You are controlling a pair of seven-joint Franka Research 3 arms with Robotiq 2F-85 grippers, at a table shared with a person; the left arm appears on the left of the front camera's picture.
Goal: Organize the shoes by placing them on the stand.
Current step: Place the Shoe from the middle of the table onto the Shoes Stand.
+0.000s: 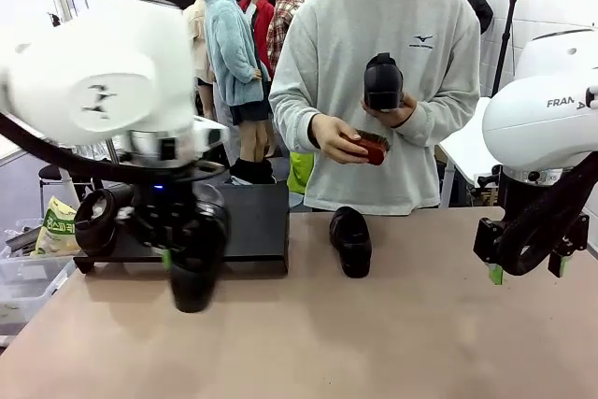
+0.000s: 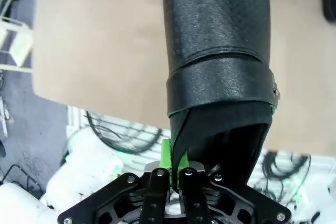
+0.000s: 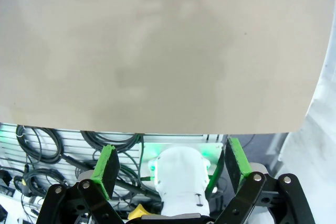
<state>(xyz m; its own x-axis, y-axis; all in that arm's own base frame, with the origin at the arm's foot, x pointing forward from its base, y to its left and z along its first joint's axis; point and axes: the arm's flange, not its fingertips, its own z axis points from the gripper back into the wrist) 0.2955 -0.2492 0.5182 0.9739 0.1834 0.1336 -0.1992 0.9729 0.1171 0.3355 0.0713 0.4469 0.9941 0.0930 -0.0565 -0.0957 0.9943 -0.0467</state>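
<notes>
Smooth tan tabletop [image 1: 420,324] carries a flat black stand [image 1: 252,221] and one rounded matte shoe [image 1: 350,240] mid-table. Before the stand, the left gripper [image 2: 173,161] pinches the thin collar of a perforated black shoe [image 2: 218,51]; the right gripper [image 3: 170,148] holds its green-padded jaws spread.

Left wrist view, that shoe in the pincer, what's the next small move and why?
Probably raise the held shoe a little and carry it over the black stand, next to the shoe already lying there. The left pincer is shut on its collar, and it hangs in front of the stand, not on it.
</notes>
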